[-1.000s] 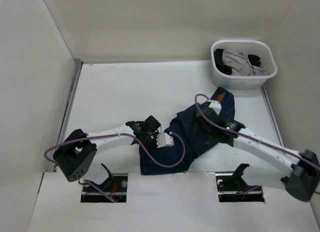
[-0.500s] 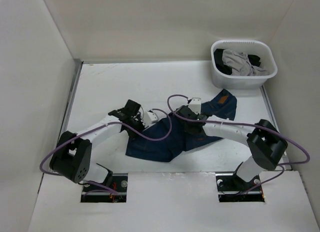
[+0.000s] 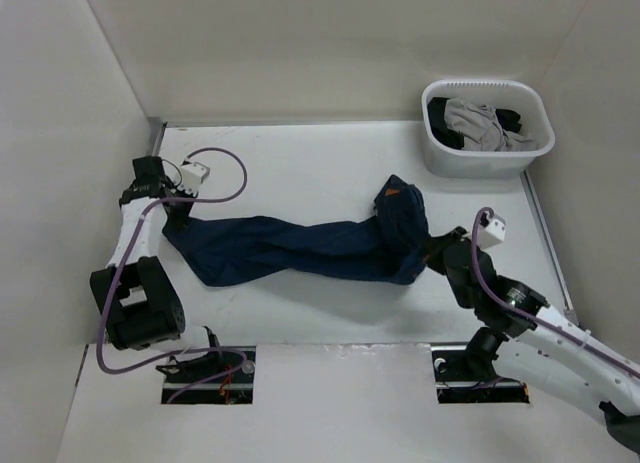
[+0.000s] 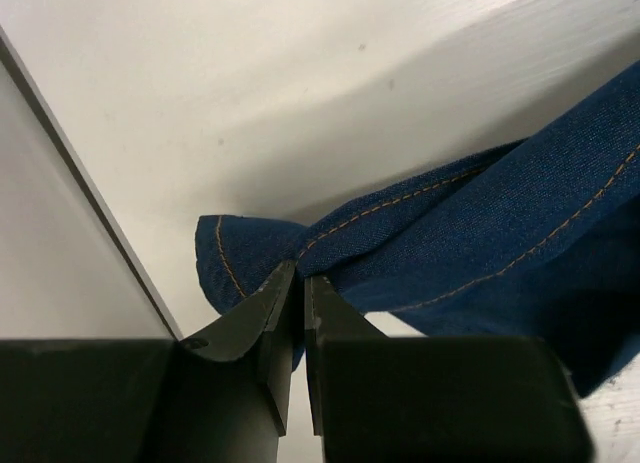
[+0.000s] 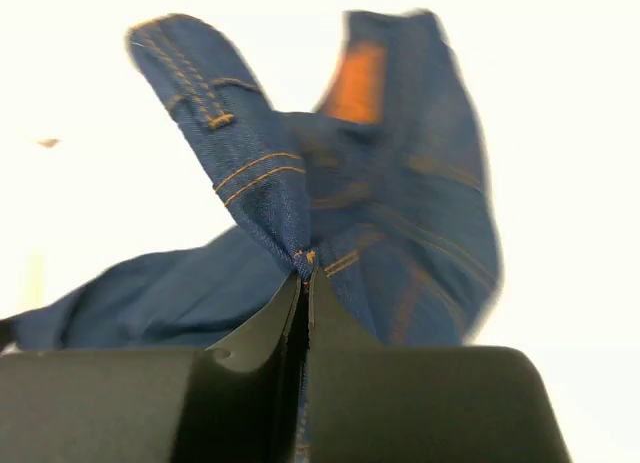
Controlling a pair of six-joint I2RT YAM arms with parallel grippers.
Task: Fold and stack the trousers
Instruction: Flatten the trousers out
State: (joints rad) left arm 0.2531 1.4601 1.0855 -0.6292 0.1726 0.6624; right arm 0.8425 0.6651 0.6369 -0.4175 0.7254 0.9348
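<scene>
No legible text or numbers; tan patch on trousers blurred

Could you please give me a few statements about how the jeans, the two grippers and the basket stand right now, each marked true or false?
1. The trousers span the table between the two grippers. True.
2. The left gripper is open. False: it is shut on a stitched edge of the trousers.
3. The right gripper is shut on the trousers. True.
4. The basket is empty. False: it holds a grey garment and a black garment.
</scene>
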